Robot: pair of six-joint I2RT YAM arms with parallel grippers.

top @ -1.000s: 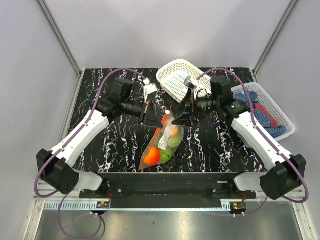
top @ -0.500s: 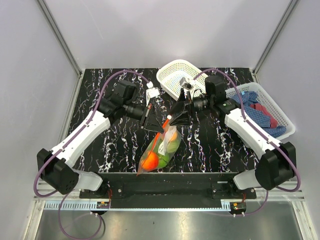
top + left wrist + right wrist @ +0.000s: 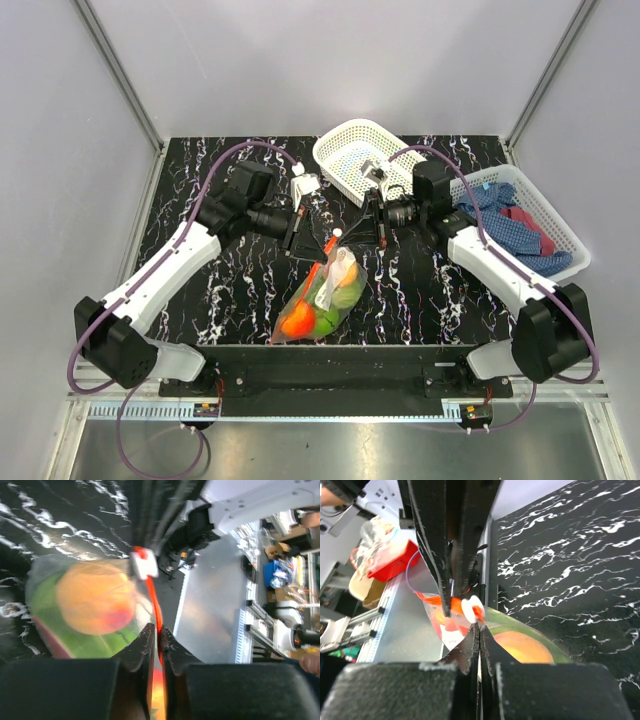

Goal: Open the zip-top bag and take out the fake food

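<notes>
The clear zip-top bag [image 3: 318, 300] hangs slanted over the table's middle, its orange-red zip strip [image 3: 156, 605] running up to a white slider [image 3: 338, 233]. Inside it the fake food shows: an orange ball [image 3: 298, 320], green pieces [image 3: 345, 293] and a pale ball. My left gripper [image 3: 305, 240] is shut on the zip strip, which passes between its tips [image 3: 157, 630]. My right gripper [image 3: 352, 240] is shut, its tips [image 3: 479, 626] pinching the bag's edge just beside the slider [image 3: 471, 608]. The orange ball [image 3: 522, 647] lies right behind them.
A rectangular white lattice basket [image 3: 335, 140] stands at the back centre. Behind the right arm, a rectangular white basket [image 3: 565, 240] holds blue and red cloths [image 3: 510, 225]. Grey walls close in the table on three sides.
My right gripper went from wide open to shut at the bag's top beside the slider. The bag and both grippers shifted slightly; the left gripper stays on the strip.
</notes>
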